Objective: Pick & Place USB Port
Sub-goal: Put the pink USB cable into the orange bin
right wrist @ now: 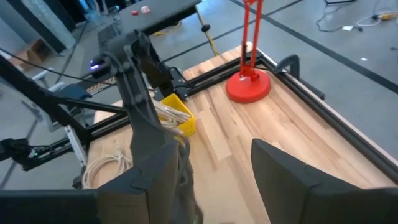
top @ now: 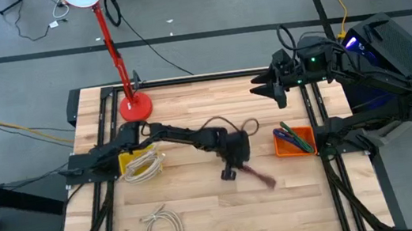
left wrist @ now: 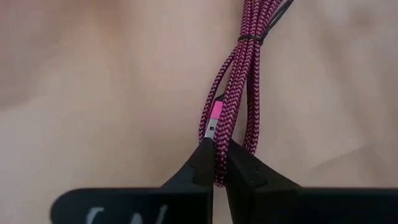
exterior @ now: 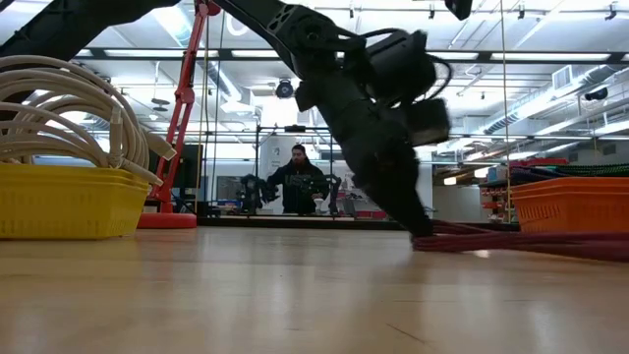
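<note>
Item: pink cable (left wrist: 239, 93), lying bundled mid-desk (top: 203, 212). Left pincer (left wrist: 216, 163) pinching its looped end. Right pincer (right wrist: 214, 168) spread, waiting. Risk: strands slipping or bundle uncoiling during lift.

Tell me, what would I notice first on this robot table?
Probably the left gripper in the middle of the table, shut on a bundled pink braided cable. Next, the red lamp stand at the far edge, and the yellow bin of white cables beside the left arm.
</note>
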You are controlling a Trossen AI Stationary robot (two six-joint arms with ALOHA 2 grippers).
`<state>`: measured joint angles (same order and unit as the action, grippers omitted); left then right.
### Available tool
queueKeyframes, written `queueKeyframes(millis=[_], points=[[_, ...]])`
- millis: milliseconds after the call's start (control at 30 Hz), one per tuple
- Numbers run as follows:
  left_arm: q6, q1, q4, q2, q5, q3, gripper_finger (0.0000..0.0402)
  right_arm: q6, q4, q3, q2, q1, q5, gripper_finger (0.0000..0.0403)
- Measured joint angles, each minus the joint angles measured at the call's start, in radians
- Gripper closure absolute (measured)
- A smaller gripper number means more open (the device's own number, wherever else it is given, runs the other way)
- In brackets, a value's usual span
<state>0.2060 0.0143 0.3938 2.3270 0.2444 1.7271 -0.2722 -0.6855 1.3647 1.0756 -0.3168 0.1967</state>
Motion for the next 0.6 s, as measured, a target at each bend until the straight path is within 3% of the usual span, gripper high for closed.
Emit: queueKeyframes(millis=[167,467,600], points=[[-0.013,-0.076,0.058,-0.089,-0.115,-0.004,0.0385,0.005,-0.044,0.000,0.000,0.000,-0.041,0.0199],[-0.045,-0.249,0.315,-0.343,-0.149,-0.001,0.0386,0.015,-0.125,0.000,0.000,-0.001,-0.116,0.0199],[-0.026,-0.307,0.420,-0.460,-0.222,-0.002,0.0386,0.020,-0.145,0.000,0.000,-0.001,-0.152,0.0199]])
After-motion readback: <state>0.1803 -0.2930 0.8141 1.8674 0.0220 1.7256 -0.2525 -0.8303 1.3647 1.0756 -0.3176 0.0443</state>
